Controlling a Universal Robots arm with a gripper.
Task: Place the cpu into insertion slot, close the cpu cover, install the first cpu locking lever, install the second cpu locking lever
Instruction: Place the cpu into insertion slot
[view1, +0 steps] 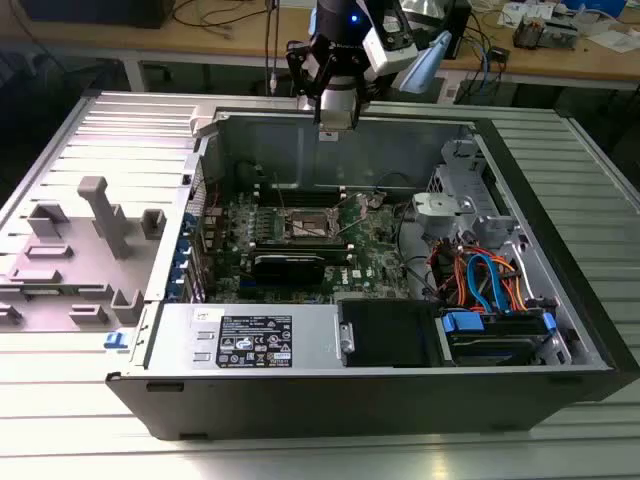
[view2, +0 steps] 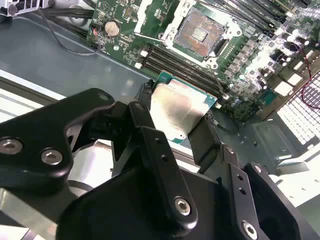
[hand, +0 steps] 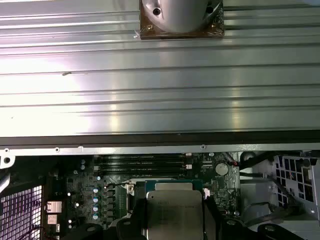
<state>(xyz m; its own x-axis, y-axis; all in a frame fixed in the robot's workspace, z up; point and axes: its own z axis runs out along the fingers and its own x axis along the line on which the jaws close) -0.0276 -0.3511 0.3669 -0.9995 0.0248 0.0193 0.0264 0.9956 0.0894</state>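
Pincer (view2: 176, 107) clamped on chip (view2: 175, 120) by two opposite edges | hangs above case wall (view1: 400, 150) | socket (view2: 202, 32) below, deeper inside case, well apart

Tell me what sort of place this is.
Likely a robotics lab: open black computer case on a ribbed metal table, cable-strewn wooden workbenches behind, black gripper holding a silver-grey square cpu.
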